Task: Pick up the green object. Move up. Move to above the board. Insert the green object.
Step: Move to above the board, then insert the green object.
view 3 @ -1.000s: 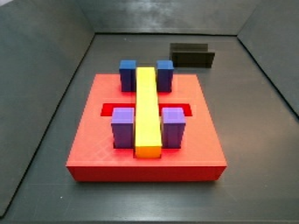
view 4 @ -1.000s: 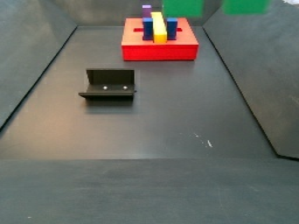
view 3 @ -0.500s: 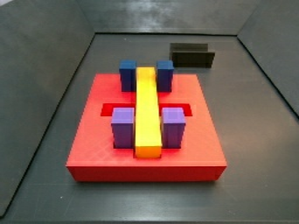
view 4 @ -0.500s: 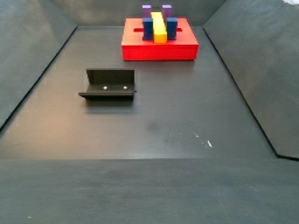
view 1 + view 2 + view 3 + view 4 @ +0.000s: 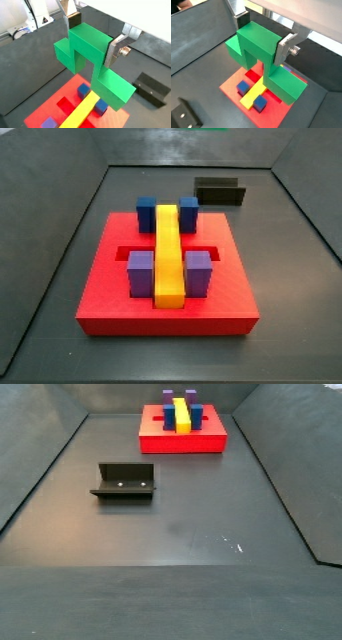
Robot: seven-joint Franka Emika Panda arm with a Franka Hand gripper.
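A: Where's the gripper (image 5: 88,40)?

B: High above the board (image 5: 57,97). It shows in both wrist views and in neither side view. The silver finger plates (image 5: 286,47) are closed on the raised middle block of the green object (image 5: 90,57), pressing its two opposite faces. The piece hangs with its two lower blocks pointing down toward the board.

A: And the board?

B: In a side view it is a red slab (image 5: 107,293) with a long yellow bar (image 5: 167,253) along its middle, two blue blocks (image 5: 147,208) flanking the bar's far end and two purple blocks (image 5: 140,273) flanking its near end. The fixture (image 5: 221,192) stands on the floor beyond the board's far corner.

A: How would you do this step well?

B: I judge we're at the move above the board. Keep the height, so the lower blocks stay clear of the yellow bar. The open recesses (image 5: 127,254) lie beside the bar between the blue and purple blocks. My guess is the arch straddles the bar there, so line up the piece's length across the bar before descending, then lower straight and slowly.

A: Any risk?

B: A slight twist could catch a leg on a recess edge or a purple block.

A: Any writing?

B: No labels or brands are legible in any view.
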